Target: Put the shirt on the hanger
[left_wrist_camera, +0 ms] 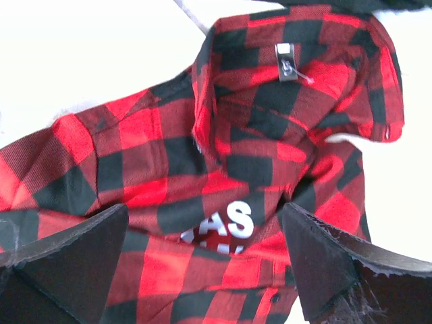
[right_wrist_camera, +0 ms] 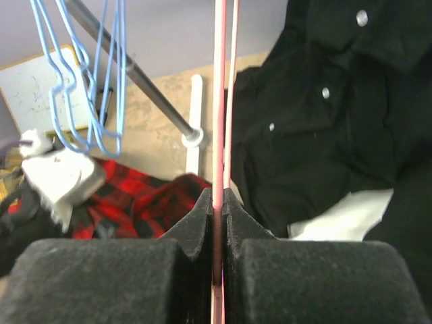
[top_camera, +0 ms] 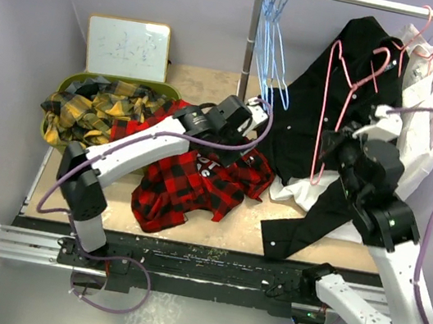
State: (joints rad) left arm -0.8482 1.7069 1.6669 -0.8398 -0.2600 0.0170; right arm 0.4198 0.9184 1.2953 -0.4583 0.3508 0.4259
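R end effector (right_wrist_camera: pixel 217 202) clamped tight on thin pink wire hanger (right_wrist_camera: pixel 219 101), in front of black button shirt (top_camera: pixel 304 135). L end effector (left_wrist_camera: pixel 206 226) fingers wide apart, hovering well above crumpled red-and-black check flannel shirt (top_camera: pixel 188 182) lying on desk (top_camera: pixel 232 227), white lettering showing.

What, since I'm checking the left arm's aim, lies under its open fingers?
The red-and-black shirt, crumpled, its white lettering showing between the left fingers. The fingers hide parts of the cloth, and whatever lies beneath the shirt is covered.
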